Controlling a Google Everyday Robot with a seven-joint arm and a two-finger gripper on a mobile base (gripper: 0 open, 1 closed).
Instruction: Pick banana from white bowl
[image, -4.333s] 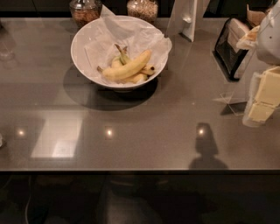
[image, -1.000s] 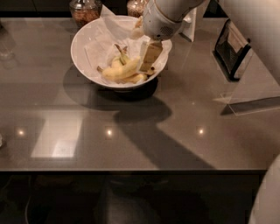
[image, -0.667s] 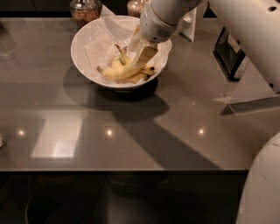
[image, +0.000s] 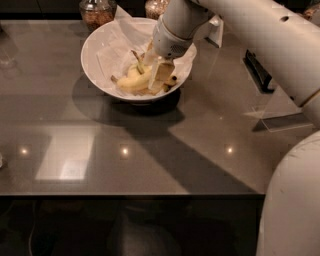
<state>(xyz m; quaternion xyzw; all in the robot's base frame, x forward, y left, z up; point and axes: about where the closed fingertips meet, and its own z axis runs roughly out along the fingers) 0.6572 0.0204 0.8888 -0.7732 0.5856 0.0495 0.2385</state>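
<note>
Dim scene, light from overhead: three small glare spots and a pale reflected patch on the glossy table (image: 50, 115). The arm (image: 240, 30) casts a broad diagonal shadow. The gripper (image: 161, 75), down in the white bowl (image: 95, 55), is dimly lit. Foreground nr black.

The gripper (image: 161, 75) hangs low inside the white bowl (image: 92, 47), just beside the banana (image: 134, 81). Its arm (image: 250, 30) crosses above the bowl's right rim and blocks any way in from that side. Crumpled paper (image: 116, 44) stands up along the far and left walls. A glass jar (image: 97, 12) and a second jar (image: 156, 7) crowd the space just behind. A black device (image: 257, 70) sits well off to the right. The grey countertop (image: 125, 155) in front of the bowl and to its left lies open.
</note>
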